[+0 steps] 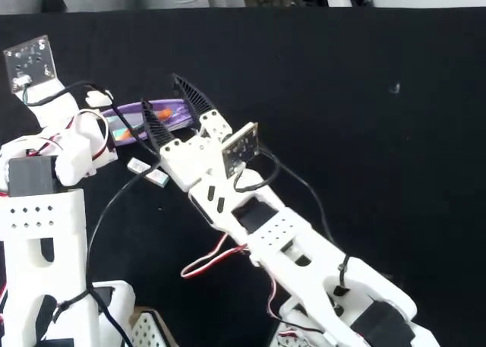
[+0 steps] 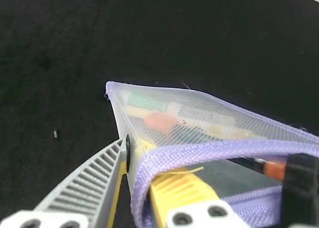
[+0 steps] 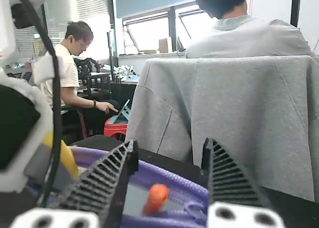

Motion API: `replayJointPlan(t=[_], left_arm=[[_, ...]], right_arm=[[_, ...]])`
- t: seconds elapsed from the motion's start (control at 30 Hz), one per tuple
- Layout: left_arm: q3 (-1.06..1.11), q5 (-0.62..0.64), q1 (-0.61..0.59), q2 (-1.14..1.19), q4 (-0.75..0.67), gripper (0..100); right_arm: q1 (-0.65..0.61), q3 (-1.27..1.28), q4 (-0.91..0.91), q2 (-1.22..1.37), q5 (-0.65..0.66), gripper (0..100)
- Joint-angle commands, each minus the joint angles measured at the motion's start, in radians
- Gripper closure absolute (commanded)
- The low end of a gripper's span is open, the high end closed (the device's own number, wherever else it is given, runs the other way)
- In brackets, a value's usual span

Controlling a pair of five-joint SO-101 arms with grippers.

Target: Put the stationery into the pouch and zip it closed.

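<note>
The purple-trimmed mesh pouch (image 1: 178, 113) is held above the black table at the left. In the left wrist view the pouch (image 2: 199, 118) holds orange, green and white stationery behind its mesh. My left gripper (image 2: 137, 163) is shut on the pouch's end, one finger inside the opening and one outside. My right gripper (image 1: 159, 90) is over the pouch's middle with its black fingers (image 3: 109, 178) open. A small orange piece (image 3: 157, 198) at the purple rim sits between them, untouched. I cannot tell whether it is a zip pull or a pen end.
One small white piece lies on the table just in front of the pouch, between the arms. A red-and-white cable (image 1: 209, 260) trails beside the right arm. The black cloth (image 1: 364, 96) stretches bare to the right.
</note>
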Motion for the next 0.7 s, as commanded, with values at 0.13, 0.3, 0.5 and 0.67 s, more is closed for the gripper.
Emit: replayJointPlan(t=[0.13,0.3,0.5,0.67], left_arm=[[-0.012,0.081,-0.058,-0.014,-0.008,97],[-0.012,0.137,-0.154,-0.015,-0.043,97],[-0.039,0.137,-0.259,-0.012,-0.055,97],[-0.067,0.129,-0.374,-0.014,-0.055,97]], right_arm=[[-0.012,-0.030,0.012,-0.114,-0.002,77.9],[0.034,-0.033,0.146,-0.298,-0.002,77.9],[0.137,-0.087,0.387,-0.518,-0.009,77.9],[0.183,-0.116,0.476,-0.615,-0.009,77.9]])
